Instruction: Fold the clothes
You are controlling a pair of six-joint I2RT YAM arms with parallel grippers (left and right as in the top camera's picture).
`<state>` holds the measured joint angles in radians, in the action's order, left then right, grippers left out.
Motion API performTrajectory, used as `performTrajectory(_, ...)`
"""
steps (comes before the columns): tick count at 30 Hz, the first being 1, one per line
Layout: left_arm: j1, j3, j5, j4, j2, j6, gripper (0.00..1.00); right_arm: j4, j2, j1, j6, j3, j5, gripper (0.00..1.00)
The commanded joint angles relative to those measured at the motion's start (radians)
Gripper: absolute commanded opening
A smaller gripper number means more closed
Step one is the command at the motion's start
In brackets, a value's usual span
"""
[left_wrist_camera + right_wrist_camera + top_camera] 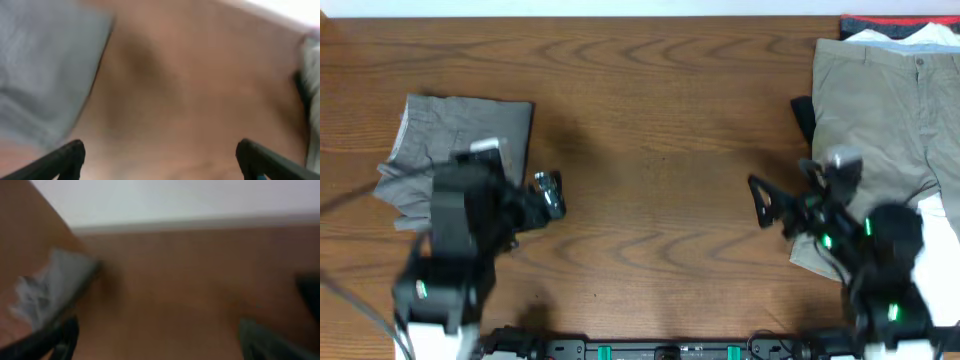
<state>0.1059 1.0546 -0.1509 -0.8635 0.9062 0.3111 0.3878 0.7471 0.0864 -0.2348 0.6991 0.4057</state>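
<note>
At the left of the surface [650, 120], the grey trousers [470, 135] are lying folded into a compact stack. The left fingers [67, 156] are standing spread wide and holding nothing. They are hovering over bare wood just beside the stack's right edge.

Further right, the right fingers [758, 195] are also standing wide apart and empty. They are pointing toward the centre, just off the left edge of the khaki trousers [880, 100]. These trousers are lying spread flat at the right of the surface, with the waistband toward the far edge. A white T-shirt [905, 38] is showing beyond the waistband.

By its look, the khaki cotton is handling as a light, limp, non-slippery fabric. It is likely to sag and drag if lifted at a single point. Taking hold at a waistband corner or a leg hem, pinching through all layers, is advisable, with one set of fingers working each corner.
</note>
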Motion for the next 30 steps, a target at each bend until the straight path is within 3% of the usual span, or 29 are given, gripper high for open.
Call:
performTrajectory(1,0.009,0.230,0.001,-0.115,0.161,-0.022,0.98,0.151,0.236,-0.008,0.122,0.186,-0.082,0.99)
performTrajectory(6,0.020,0.396,-0.099,-0.187,0.296,-0.021,0.98,0.426,0.591,-0.008,0.187,0.511,-0.073,0.99)
performTrajectory(10,0.020,0.396,-0.154,-0.147,0.325,-0.021,0.98,0.489,0.743,-0.009,0.184,0.628,-0.021,0.99)
performTrajectory(14,0.020,0.396,-0.151,-0.167,0.375,-0.056,0.96,0.430,0.811,-0.011,0.172,0.634,-0.046,0.99)
performTrajectory(21,0.042,0.396,-0.153,-0.224,0.509,-0.084,0.92,0.402,0.876,-0.093,-0.070,0.640,-0.512,0.98)
performTrajectory(30,0.161,0.396,-0.154,-0.196,0.608,-0.113,0.90,0.528,1.031,-0.219,-0.109,0.640,-0.545,0.79)
